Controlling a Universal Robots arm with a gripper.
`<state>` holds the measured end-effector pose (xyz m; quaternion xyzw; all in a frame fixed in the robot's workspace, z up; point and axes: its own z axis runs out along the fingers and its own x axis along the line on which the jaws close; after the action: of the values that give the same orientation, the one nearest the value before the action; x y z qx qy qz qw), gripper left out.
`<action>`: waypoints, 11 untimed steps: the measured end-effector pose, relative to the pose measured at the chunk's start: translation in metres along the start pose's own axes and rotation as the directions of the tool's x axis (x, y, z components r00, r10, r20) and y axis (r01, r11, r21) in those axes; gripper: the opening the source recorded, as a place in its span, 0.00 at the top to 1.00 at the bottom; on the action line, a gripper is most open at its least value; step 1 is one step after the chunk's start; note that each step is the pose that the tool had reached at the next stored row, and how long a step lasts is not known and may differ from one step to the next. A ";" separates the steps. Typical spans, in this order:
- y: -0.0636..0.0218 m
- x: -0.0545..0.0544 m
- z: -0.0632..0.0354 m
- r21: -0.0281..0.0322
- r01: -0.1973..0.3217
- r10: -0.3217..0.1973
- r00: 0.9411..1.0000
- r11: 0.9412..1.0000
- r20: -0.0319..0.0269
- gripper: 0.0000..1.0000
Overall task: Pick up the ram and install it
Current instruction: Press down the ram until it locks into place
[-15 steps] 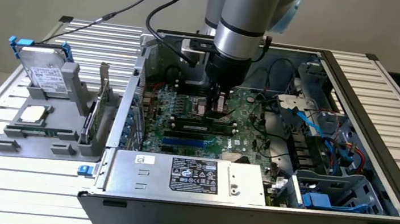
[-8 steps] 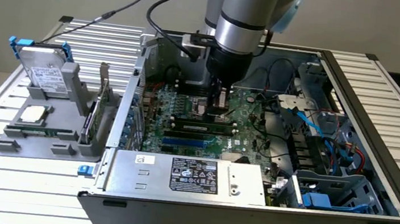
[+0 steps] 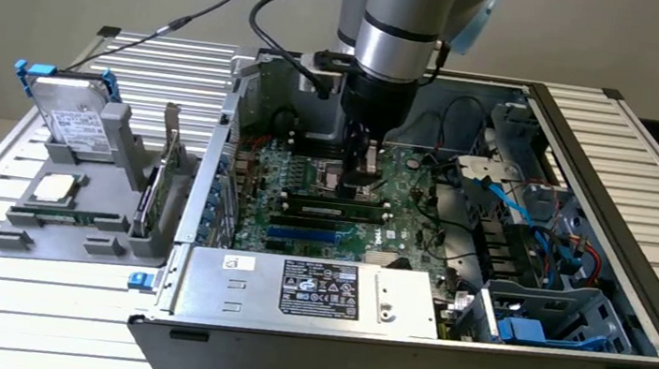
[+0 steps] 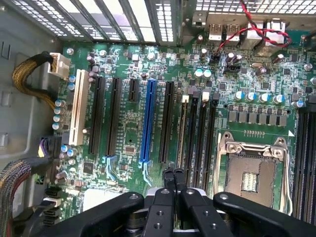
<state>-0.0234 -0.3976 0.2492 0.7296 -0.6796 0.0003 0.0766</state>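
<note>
The ram (image 3: 333,209) is a long dark-green stick with black chips, standing on edge in a memory slot of the motherboard (image 3: 305,177) inside the open computer case. My gripper (image 3: 356,180) hangs just above and behind it, fingers pressed together with nothing between them. Whether the tips touch the ram I cannot tell. In the wrist view the shut gripper (image 4: 174,173) points at the row of black memory slots, where the ram (image 4: 182,133) appears as a thin edge in one slot beside the processor socket (image 4: 249,173).
The case walls (image 3: 626,230) ring the work area. A power supply (image 3: 316,291) sits at the front and blue and red cables (image 3: 528,214) at the exterior view's right. A grey fixture (image 3: 9,235) outside holds a drive (image 3: 73,120), a silver processor (image 3: 56,189) and an upright green card (image 3: 160,183).
</note>
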 end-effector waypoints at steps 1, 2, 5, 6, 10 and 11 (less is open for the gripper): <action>0.0000 0.000 0.0000 -0.001 -0.011 0.011 1.000 1.000 0.001 0.90; 0.0000 0.000 -0.0001 -0.003 -0.025 0.025 1.000 1.000 0.003 0.90; 0.0000 0.000 0.0000 -0.008 -0.069 0.069 0.998 0.998 0.007 0.90; 0.0000 0.000 -0.0001 -0.009 -0.083 0.083 0.996 0.996 0.009 0.90; 0.0000 0.000 -0.0001 -0.016 -0.138 0.138 0.990 0.990 0.014 0.90; 0.0001 0.000 -0.0003 -0.017 -0.149 0.149 0.989 0.989 0.016 0.90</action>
<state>-0.0234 -0.3976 0.2495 0.6760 -0.7329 -0.0054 0.0764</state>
